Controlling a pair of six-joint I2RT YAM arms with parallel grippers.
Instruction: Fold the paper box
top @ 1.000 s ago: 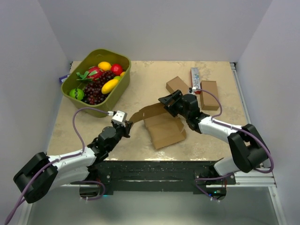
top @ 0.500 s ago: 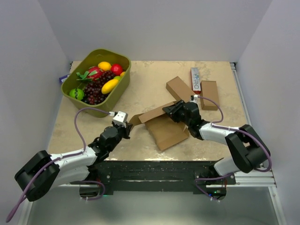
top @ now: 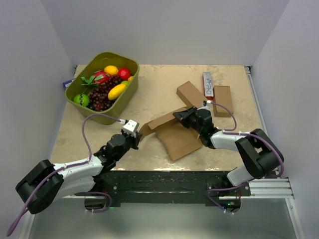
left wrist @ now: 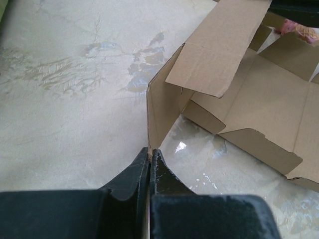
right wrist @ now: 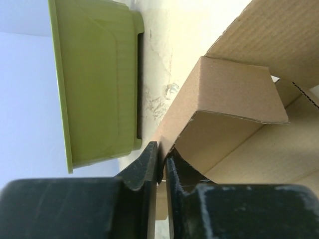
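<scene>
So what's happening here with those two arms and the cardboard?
Two robot arms are folding a brown paper box on the table. The left hand pinches the corner of one upright side panel; the right hand is closed on the edge of another raised panel. The box is only half formed, its inside open and flaps untucked. A green bin of fruit sits untouched nearby.

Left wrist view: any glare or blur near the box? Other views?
Left wrist: small glare patch on the table beside the paper box; cardboard edges sharp. Right wrist: right gripper near-black, little detail; box sharp. Top external: even light, soft shadows, no glare on the box.
</scene>
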